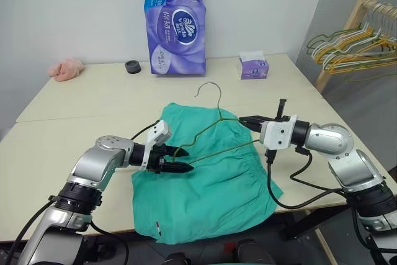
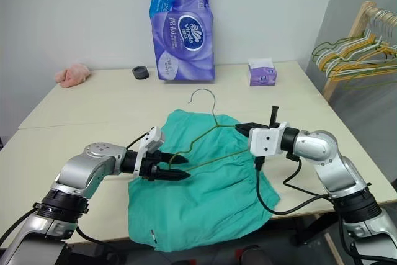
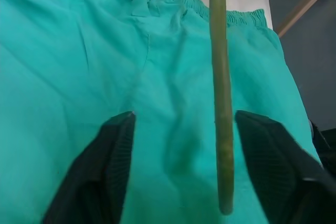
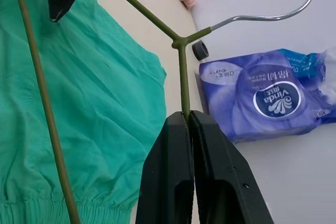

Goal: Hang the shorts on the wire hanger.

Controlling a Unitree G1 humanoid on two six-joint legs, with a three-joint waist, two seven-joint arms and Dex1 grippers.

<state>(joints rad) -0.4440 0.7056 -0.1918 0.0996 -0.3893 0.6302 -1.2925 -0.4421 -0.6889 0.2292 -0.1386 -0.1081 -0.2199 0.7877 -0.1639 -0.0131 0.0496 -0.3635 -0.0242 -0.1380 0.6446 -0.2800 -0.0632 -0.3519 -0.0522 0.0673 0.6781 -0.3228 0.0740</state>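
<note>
Right wrist view: right gripper [image 4: 190, 116], fingers clenched on wire hanger [image 4: 181, 77] along one sloping arm near the neck.
Left gripper [image 3: 181, 124]: fingers parted, hanger's wire running between them, not pinched.
Wire hanger location: lifted above the shorts [image 1: 211, 184], hook pointing away from the robot.
Shorts: spread flat on worktop [image 1: 93, 100], near its front edge.
Background: purple tissue pack [image 1: 175, 26], small tissue box [image 1: 252, 66].
</note>
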